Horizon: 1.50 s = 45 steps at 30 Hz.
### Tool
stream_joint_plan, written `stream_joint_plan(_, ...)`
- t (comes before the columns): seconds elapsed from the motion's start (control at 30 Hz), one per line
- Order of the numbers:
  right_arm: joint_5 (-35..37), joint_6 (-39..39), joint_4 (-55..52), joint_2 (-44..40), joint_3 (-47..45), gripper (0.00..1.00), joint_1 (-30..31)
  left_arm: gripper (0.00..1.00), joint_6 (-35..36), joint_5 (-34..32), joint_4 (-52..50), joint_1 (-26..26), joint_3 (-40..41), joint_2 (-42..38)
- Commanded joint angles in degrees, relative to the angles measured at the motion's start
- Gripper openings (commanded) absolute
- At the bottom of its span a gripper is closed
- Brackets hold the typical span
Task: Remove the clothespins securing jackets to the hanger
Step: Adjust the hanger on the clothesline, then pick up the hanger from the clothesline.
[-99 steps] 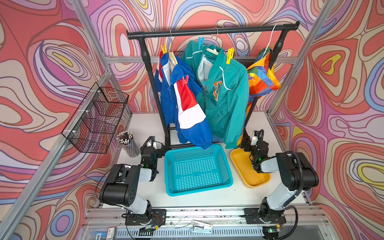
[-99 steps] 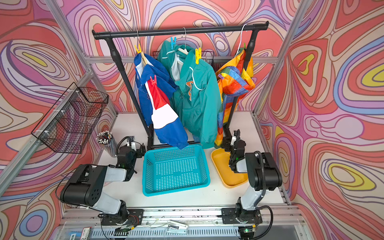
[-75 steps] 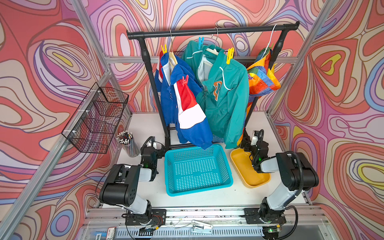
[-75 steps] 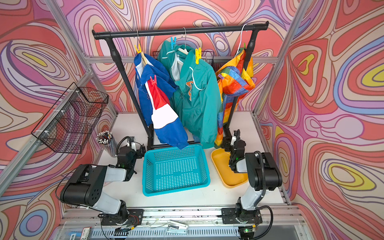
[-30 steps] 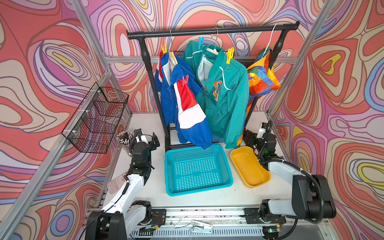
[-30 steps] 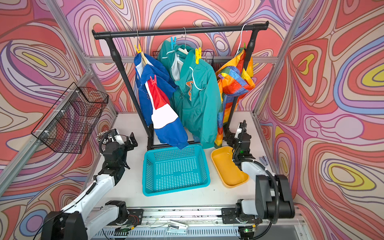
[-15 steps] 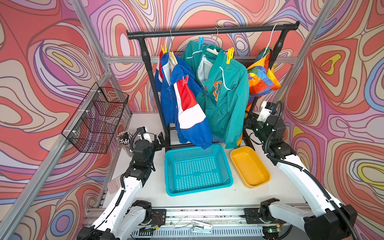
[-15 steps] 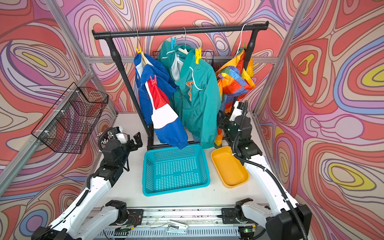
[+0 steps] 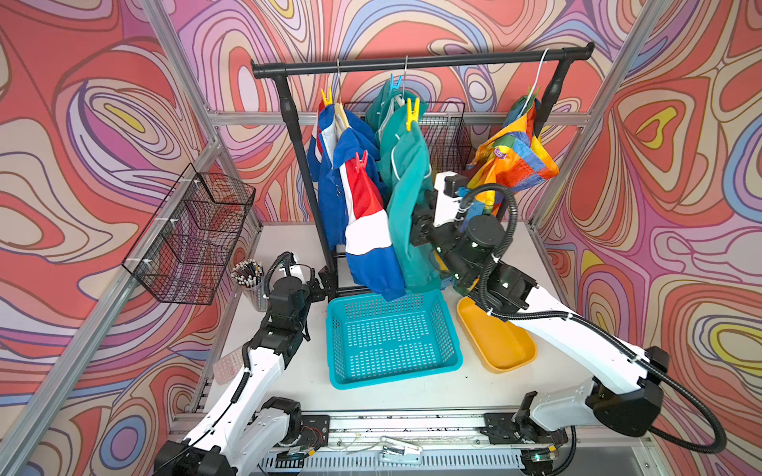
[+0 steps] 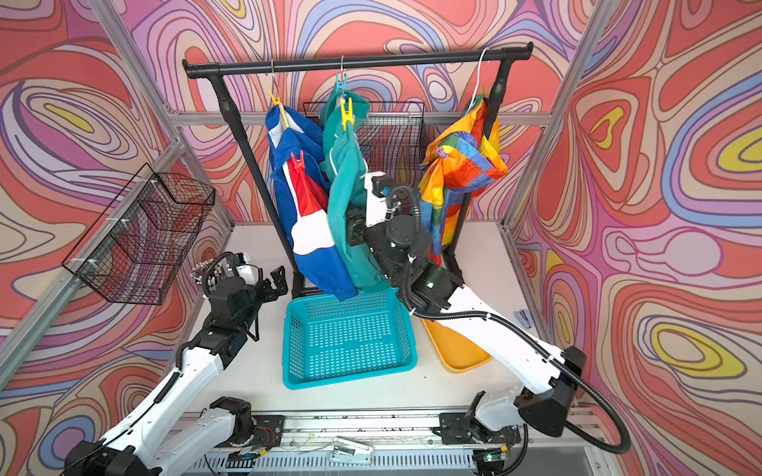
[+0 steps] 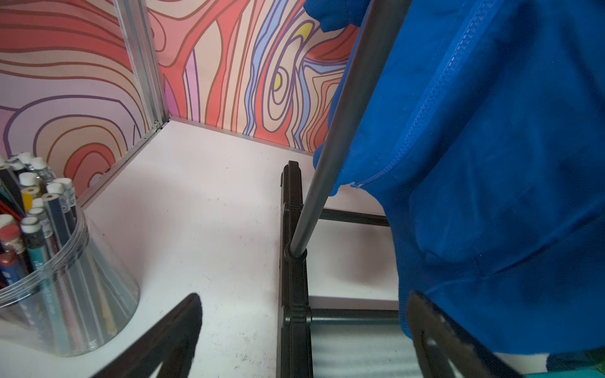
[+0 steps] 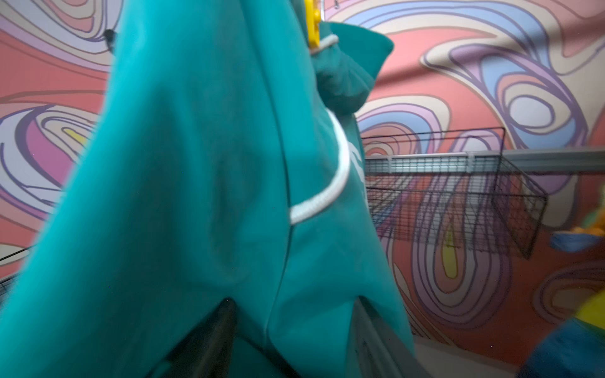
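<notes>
Fabric of teal jacket (image 12: 196, 163) lies between fingers (image 12: 212, 333) of right end effector (image 12: 293, 299).

Centre of both top views: the blue jacket (image 9: 334, 206) and teal jacket (image 9: 406, 206) hang pressed together, no gap between, and the right claw (image 12: 293, 301), jaws apart, noses into teal cloth. Clear air shows upper right of centre, between teal and the rainbow jacket (image 9: 515, 152), above the right arm (image 9: 480, 237). Lower left, the wide-spread left claw (image 10: 275, 284) faces the rack post (image 9: 304, 177); bare worktop (image 11: 203, 203) lies between post and pencil cup (image 9: 249, 280). A turquoise basket (image 9: 334, 342) fills the worktop beneath the hems.
</notes>
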<state>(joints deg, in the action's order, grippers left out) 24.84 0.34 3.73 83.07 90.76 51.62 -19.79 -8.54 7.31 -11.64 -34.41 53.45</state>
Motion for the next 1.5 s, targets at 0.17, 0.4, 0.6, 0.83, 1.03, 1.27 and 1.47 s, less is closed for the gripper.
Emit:
stream_joint_plan(0.17, 12.79, -11.06, 4.19, 0.62, 4.25, 0.63, 1.69, 1.00, -1.25, 3.23, -0.98, -0.14, -0.39, 0.86)
stream_joint_plan(0.4, 18.62, -12.58, -1.18, -2.00, 6.58, 0.65, 1.69, 1.00, -3.64, 9.81, 2.45, -1.33, -2.62, 4.23)
stream_joint_plan(0.6, 17.46, -14.58, -8.28, -2.09, 11.41, 0.70, 1.66, 1.00, -4.17, 11.34, 4.10, -3.11, -3.48, 6.51)
stream_joint_plan(0.83, 22.39, -17.45, -19.47, 1.83, 19.95, 0.76, 1.37, 1.00, -4.58, 11.22, 2.17, -3.66, -4.33, 6.27)
stream_joint_plan(1.03, 17.45, -7.06, -31.99, 1.83, 24.24, 0.75, -10.43, 1.00, -2.24, 7.17, 1.01, -7.94, -4.26, 5.17)
stream_joint_plan(1.27, 19.40, -8.02, -35.45, 4.60, 29.50, 0.76, -17.28, 1.00, -3.50, 6.10, 0.19, -9.59, -2.86, 5.19)
stream_joint_plan(1.47, 17.84, -4.67, -39.37, 8.50, 33.57, 0.74, -22.28, 1.00, -3.00, 5.68, -0.12, -10.21, -3.22, 5.86)
